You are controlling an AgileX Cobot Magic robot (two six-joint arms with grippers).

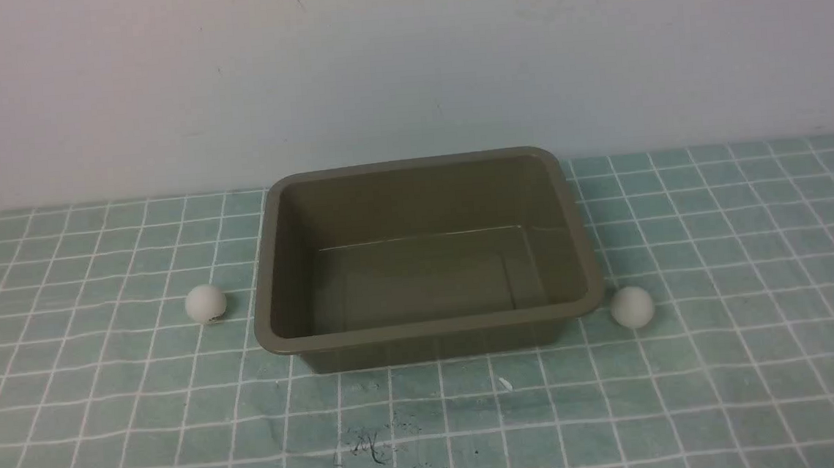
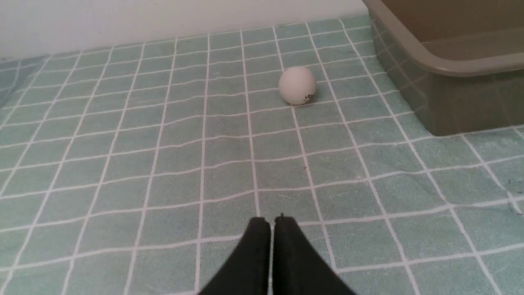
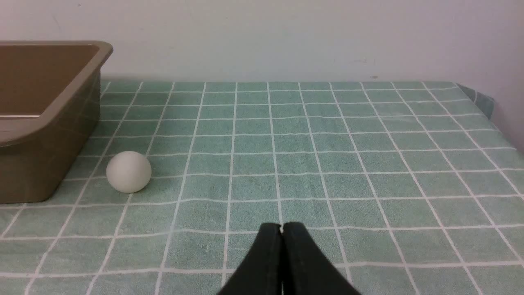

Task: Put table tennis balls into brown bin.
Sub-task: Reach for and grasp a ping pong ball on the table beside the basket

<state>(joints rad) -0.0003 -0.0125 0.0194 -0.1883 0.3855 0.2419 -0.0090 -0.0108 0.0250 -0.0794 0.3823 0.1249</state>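
Observation:
The brown bin stands empty in the middle of the table. One white table tennis ball with a small dark logo lies to the bin's left, also seen as the ball in the left wrist view beside the bin's corner. A second plain ball rests close to the bin's front right corner, the same ball next to the bin wall. My left gripper is shut with nothing in it, well short of its ball. My right gripper is shut, empty. Neither arm shows in the front view.
A teal cloth with a white grid covers the table, with a few dark scuffs near the front. A pale wall rises right behind the bin. The cloth's right edge drops off at the far corner.

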